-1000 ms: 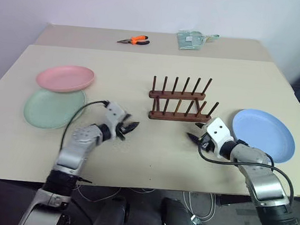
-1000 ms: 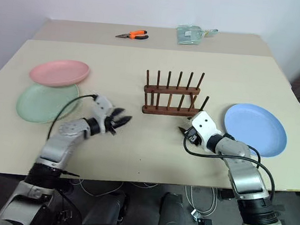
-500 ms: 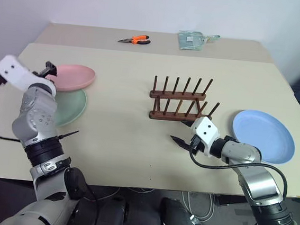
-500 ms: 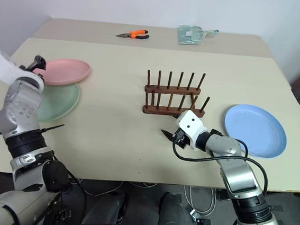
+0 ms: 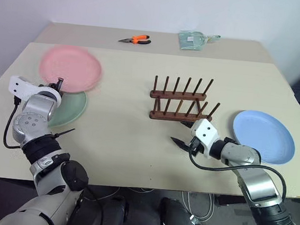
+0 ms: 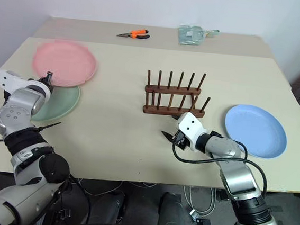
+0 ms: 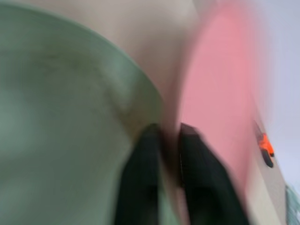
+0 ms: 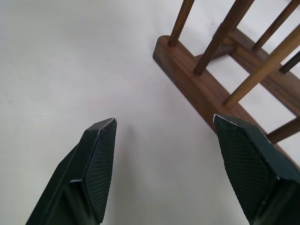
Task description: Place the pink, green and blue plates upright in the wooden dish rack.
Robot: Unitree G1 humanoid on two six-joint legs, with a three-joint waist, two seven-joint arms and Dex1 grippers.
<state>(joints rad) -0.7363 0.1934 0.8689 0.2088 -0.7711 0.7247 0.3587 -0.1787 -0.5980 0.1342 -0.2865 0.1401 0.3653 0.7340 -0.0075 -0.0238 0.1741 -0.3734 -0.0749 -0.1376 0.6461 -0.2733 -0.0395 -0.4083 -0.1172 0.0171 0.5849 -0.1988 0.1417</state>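
Note:
My left gripper (image 7: 167,132) is shut on the near rim of the pink plate (image 5: 70,67), which stands tilted up off the table at the far left, its face blurred. The green plate (image 5: 71,109) lies flat just beneath it, partly hidden by my left wrist. Mid-table stands the wooden dish rack (image 5: 180,102), its pegs bare. To its right the blue plate (image 5: 263,135) lies flat. My right gripper (image 8: 164,123) hovers open just in front of the rack's near rail (image 8: 201,91), with nothing between its fingers.
Orange-handled pliers (image 5: 134,39) and a clear plastic packet (image 5: 194,39) lie on the farther table surface behind. Bare tabletop (image 5: 122,126) stretches between the plates and the rack. The table's near edge runs just below both arms.
My left arm swung out to the left, closed on the pink plate's rim and tipped the plate up off the green one. The right gripper shifted slightly left.

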